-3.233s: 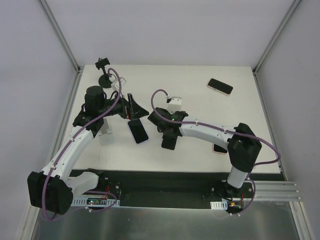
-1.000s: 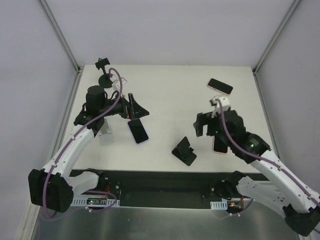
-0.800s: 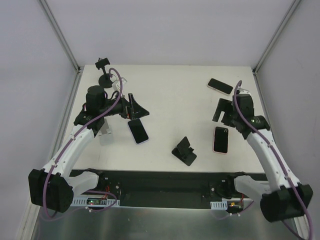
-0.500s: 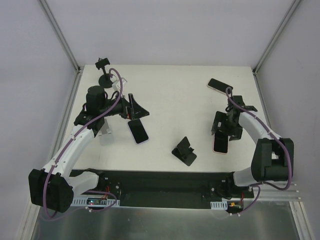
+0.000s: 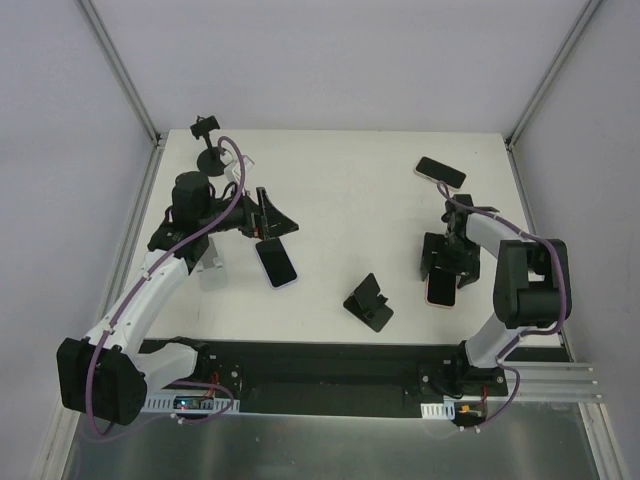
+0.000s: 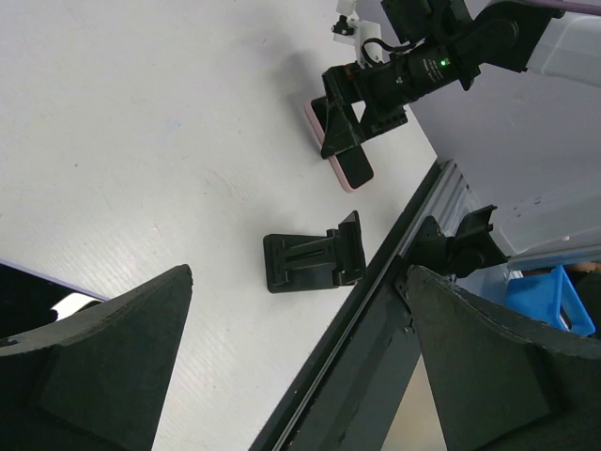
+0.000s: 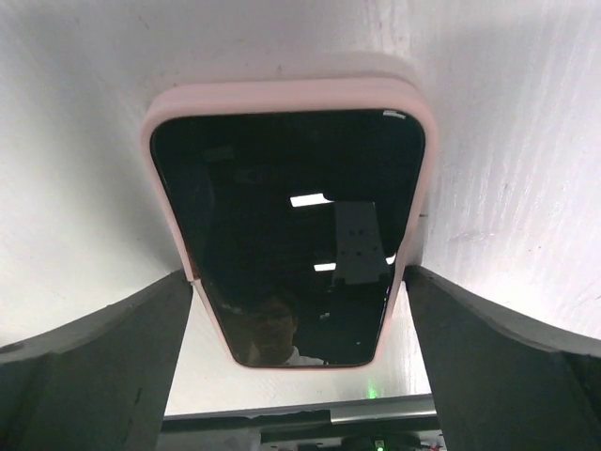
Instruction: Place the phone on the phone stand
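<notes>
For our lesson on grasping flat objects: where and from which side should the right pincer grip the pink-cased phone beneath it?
Grip the pink-cased phone across its two long edges, from straight above. It lies flat, screen up, so only its thin sides offer purchase; the right pincer hangs open astride its narrow width.

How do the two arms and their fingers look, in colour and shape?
The left arm and the right arm have white tubular links between bulky black joint housings. A thin purple cable runs along each. The fingers are dark grey, broad and wedge-shaped. A small green light glows by the table's front edge.
</notes>
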You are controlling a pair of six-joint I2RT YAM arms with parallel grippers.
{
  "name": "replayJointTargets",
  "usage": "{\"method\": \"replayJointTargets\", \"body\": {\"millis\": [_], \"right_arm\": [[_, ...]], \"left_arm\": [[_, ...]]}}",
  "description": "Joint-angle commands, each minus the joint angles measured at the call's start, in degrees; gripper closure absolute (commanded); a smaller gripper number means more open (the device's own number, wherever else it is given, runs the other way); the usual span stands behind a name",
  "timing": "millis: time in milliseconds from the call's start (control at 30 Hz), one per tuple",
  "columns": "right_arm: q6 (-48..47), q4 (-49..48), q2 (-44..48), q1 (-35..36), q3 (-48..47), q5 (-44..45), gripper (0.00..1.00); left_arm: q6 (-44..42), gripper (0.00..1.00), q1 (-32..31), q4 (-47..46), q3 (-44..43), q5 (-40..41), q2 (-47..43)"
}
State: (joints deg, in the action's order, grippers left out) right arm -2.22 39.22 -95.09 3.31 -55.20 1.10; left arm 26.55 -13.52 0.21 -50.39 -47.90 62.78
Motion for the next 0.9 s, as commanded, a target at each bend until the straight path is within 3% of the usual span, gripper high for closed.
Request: {"method": "replayJointTargets", "body": {"millis": [0,67,100,167,200,267,333,500,633,700,767,867], "right_arm": [[-0.9,-0.3,-2.0,1.0,-2.5,3.4,0.05],[-0.8,-0.7,-2.3,1.3,-2.1,3.1,0.17],[-0.9,-1.0,-2.3,1.3,-1.8,2.7,0.33],[-0.9,-2.3,-1.8,1.4,-0.7,1.4,0.50],[-0.9,-2.7,-1.3,1.4,-0.4,0.9,0.68],[-1.6,-5.0,2.0,2.7,1.4,-0.1,0.79],[-1.9,-7.7,5.6,4.1,2.7,1.6,0.97],[-5.1,-14.2,24.3,13.1,9.6,10.2,0.99],[-9.7,-23.7,42.8,22.2,16.1,12.1,0.99],[-11.7,-25.0,53.0,26.6,17.2,9.7,0.99],[-12.9,-26.4,59.2,28.4,17.8,-0.4,0.99],[-12.7,-25.2,60.4,32.0,16.0,-9.2,0.99]], "left_arm": [[-0.9,0.04,-0.2,-2.1,0.1,-1.1,-0.8],[-0.9,0.04,-0.2,-2.1,0.0,-1.1,-0.8],[-0.8,0.04,-0.3,-2.1,0.0,-1.1,-0.8],[-0.8,0.05,-0.3,-2.1,0.0,-1.1,-0.7],[-0.7,0.04,-0.3,-2.1,0.0,-1.2,-0.7],[-0.7,0.04,-0.3,-2.2,0.0,-1.2,-0.6],[-0.7,0.04,-0.3,-2.1,0.0,-1.1,-0.6],[-0.5,0.04,-0.3,-2.1,0.0,-1.3,-0.4],[-0.5,0.04,-0.3,-2.2,0.0,-1.3,-0.2],[-0.5,0.04,-0.3,-2.1,0.0,-1.4,0.0],[-0.5,0.04,-0.3,-2.1,-0.1,-1.3,0.4],[-0.4,0.04,-0.3,-2.1,-0.1,-1.6,0.5]]}}
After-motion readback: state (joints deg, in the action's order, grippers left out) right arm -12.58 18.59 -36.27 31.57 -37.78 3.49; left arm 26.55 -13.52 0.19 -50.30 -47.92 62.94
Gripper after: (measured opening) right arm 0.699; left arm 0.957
